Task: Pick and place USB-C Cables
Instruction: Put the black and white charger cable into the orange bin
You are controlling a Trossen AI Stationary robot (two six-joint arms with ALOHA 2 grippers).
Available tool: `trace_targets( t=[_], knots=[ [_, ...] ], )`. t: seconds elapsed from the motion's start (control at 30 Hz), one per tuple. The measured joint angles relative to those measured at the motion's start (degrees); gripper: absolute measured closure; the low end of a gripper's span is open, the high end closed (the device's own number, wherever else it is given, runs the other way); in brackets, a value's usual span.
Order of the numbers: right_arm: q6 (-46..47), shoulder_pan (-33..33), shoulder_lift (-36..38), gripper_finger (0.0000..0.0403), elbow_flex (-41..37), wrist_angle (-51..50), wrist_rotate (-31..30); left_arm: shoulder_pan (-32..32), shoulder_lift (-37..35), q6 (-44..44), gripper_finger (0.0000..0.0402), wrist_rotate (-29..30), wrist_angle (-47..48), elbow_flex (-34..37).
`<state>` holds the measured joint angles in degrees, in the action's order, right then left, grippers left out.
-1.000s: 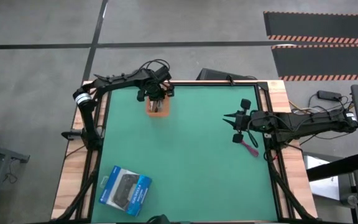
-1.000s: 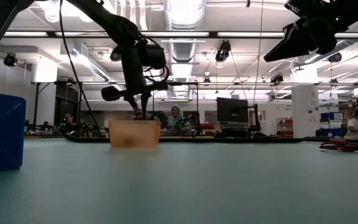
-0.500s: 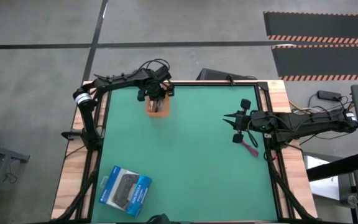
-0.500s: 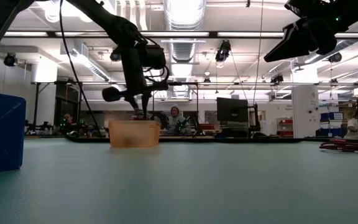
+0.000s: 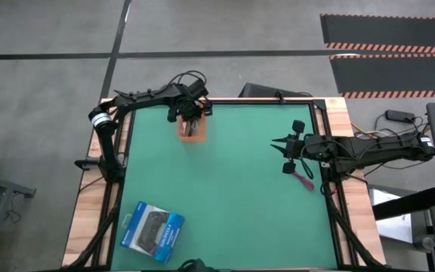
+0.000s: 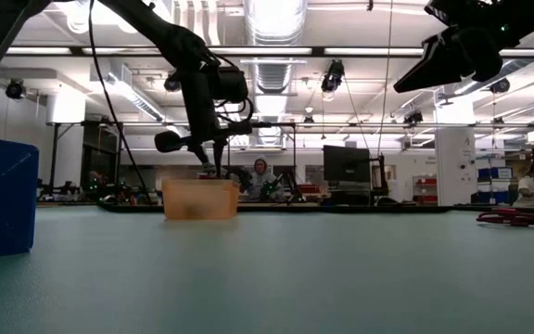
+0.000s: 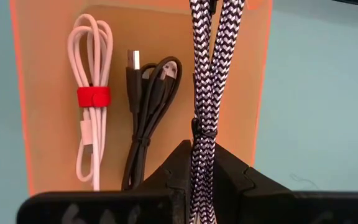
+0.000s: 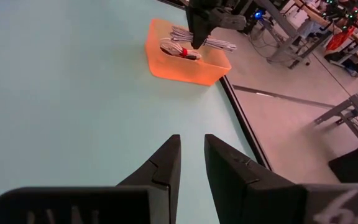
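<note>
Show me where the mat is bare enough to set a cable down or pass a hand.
The wide middle of the green mat lies bare, between the orange bin, the blue box and the magenta cable. Crowded spots: the bin, under the left gripper, and beside the right gripper.

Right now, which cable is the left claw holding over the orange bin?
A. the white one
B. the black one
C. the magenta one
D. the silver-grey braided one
D: the left claw is shut on the silver-grey braided cable, while the white cable and the black cable lie in the orange bin.
</note>
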<state>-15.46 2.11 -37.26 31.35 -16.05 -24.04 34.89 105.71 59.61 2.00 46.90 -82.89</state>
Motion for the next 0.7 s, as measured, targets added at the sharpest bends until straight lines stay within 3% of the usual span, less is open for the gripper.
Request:
trace_targets(
  t=[0.7],
  knots=[
    [-0.16, -0.01, 0.00, 0.0339, 0.00, -0.04, -0.02, 0.00, -0.11, -0.02, 0.0382, -0.13, -1.91, 2.77]
  ],
)
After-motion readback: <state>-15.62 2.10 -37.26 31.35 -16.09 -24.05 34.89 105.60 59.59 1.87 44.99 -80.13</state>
